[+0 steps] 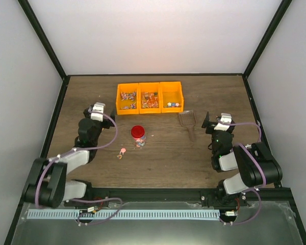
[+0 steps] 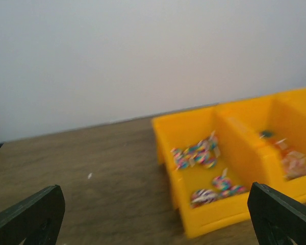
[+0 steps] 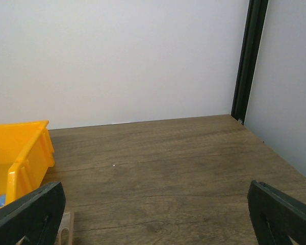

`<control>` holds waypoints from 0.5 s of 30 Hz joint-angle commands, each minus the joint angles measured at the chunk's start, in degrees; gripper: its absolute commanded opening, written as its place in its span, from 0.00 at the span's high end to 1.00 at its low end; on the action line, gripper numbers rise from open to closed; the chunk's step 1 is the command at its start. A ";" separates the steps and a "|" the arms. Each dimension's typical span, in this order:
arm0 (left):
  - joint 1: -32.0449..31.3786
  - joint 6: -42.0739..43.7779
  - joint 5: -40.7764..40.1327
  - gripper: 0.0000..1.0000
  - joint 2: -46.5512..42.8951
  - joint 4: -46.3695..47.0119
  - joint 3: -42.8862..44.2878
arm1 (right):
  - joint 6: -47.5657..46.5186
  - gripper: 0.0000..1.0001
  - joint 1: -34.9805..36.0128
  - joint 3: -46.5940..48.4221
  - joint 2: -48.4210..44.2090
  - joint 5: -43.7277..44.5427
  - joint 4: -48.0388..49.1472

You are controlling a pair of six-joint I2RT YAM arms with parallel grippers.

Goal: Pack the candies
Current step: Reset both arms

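The candies (image 1: 128, 99) lie as small multicoloured pieces in three orange bins (image 1: 161, 83) at the back of the table. A few loose candies (image 1: 122, 152) sit on the wood near a small clear jar (image 1: 139, 143) with a round red lid (image 1: 137, 131) on top. My left gripper (image 1: 95, 108) is open, left of the bins. In the left wrist view, wrapped candies (image 2: 198, 153) show blurred in the nearest bin (image 2: 214, 219). My right gripper (image 1: 215, 121) is open and empty, right of a scoop (image 1: 187, 121). The right wrist view catches a bin corner (image 3: 25, 153).
The scoop lies between the jar and my right arm, its handle pointing toward the near edge. Black frame posts (image 3: 249, 56) and white walls close in the table. Bare wood (image 3: 163, 168) stretches ahead of the right gripper to the back right corner.
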 commanded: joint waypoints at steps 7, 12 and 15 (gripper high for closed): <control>12.05 0.29 2.71 0.00 5.96 7.46 -0.52 | -0.38 0.00 -0.66 0.50 0.06 0.13 2.14; 13.58 -2.10 1.08 0.00 10.96 13.50 -3.60 | -0.29 0.00 -0.67 0.41 0.04 0.15 2.37; 13.67 -3.76 -3.06 0.00 18.36 21.64 -4.82 | -0.35 0.00 -0.66 0.38 -0.04 0.13 2.43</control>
